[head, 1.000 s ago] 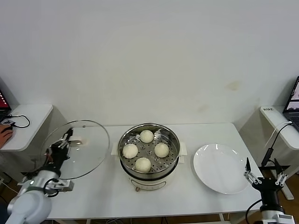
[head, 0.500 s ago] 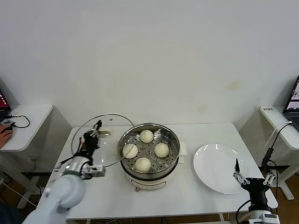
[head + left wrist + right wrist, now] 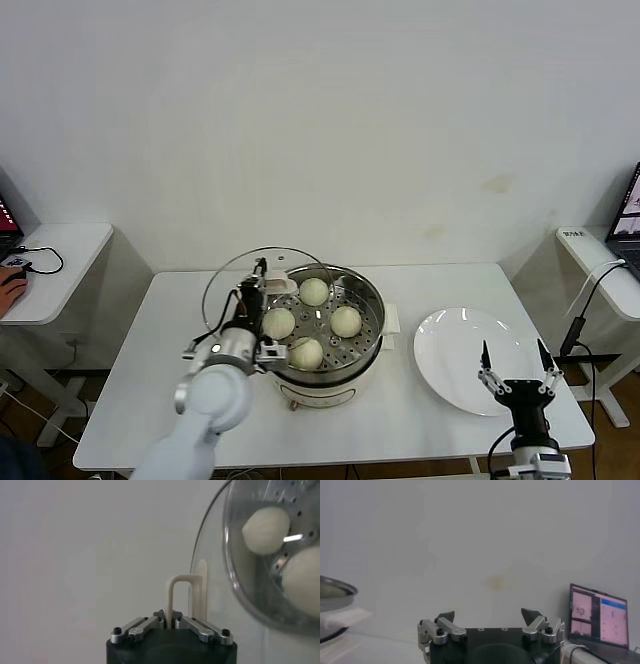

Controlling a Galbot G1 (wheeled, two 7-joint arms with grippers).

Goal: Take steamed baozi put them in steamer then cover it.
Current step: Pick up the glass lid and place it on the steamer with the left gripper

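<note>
The steel steamer (image 3: 366,342) sits on its white pot base at the table's middle. Several cream-white baozi (image 3: 345,321) lie in it; two of them show in the left wrist view (image 3: 266,529). My left gripper (image 3: 258,279) is shut on the cream bar handle (image 3: 176,596) of the clear glass cover (image 3: 230,280). It holds the cover tilted on edge, at the steamer's left rim and partly over it. My right gripper (image 3: 515,366) is open and empty, raised at the table's front right, in front of the white plate.
A flat white plate (image 3: 455,375) lies right of the steamer. White side tables stand at far left (image 3: 60,260) and far right (image 3: 605,270). A laptop (image 3: 597,616) is at the far right.
My left arm has carried the cover rightward from the table's left end to the steamer's left rim. My right gripper has shifted left, in front of the plate.
</note>
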